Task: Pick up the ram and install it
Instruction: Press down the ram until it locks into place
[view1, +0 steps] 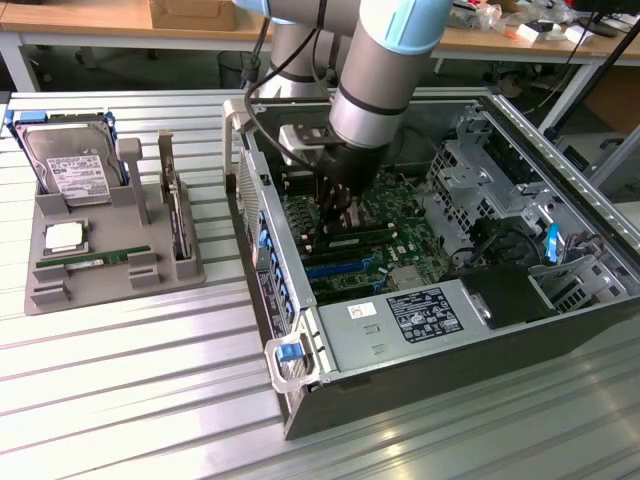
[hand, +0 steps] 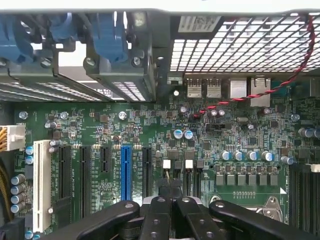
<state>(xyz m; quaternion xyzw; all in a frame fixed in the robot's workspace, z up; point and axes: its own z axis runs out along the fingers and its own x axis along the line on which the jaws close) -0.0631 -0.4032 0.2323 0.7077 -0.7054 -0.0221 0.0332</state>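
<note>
Exterior view: the robot arm reaches down into an open computer case (view1: 300, 400) lying on a slatted metal table (view1: 120, 400), with the gripper (view1: 336, 212) lowered just above the green motherboard (view1: 400, 235), near its long memory slots. The dark fingers are drawn together with no visible gap, and nothing can be seen between them. At the exterior view's left, well apart from the case, a grey parts holder (view1: 60, 290) sits on the table. The ram (view1: 92, 261), a thin green stick with a small white label, lies flat in a groove along the holder's near side. A square silver CPU chip (view1: 65, 237) rests just behind the ram, and a silver hard drive (view1: 72, 160) with a white label leans upright at the holder's far end. Wrist view: the gripper (hand: 171, 215) points at the motherboard (hand: 150, 135), its black fingers (hand: 159, 220) pressed side by side, closed and carrying nothing. Beyond them stand a blue expansion slot (hand: 125, 172), black slots to either side, a white slot (hand: 42, 185), and a row of small capacitors (hand: 247, 156). A red and black twisted wire (hand: 260, 92) crosses the board below a metal grille (hand: 235, 45).
</note>
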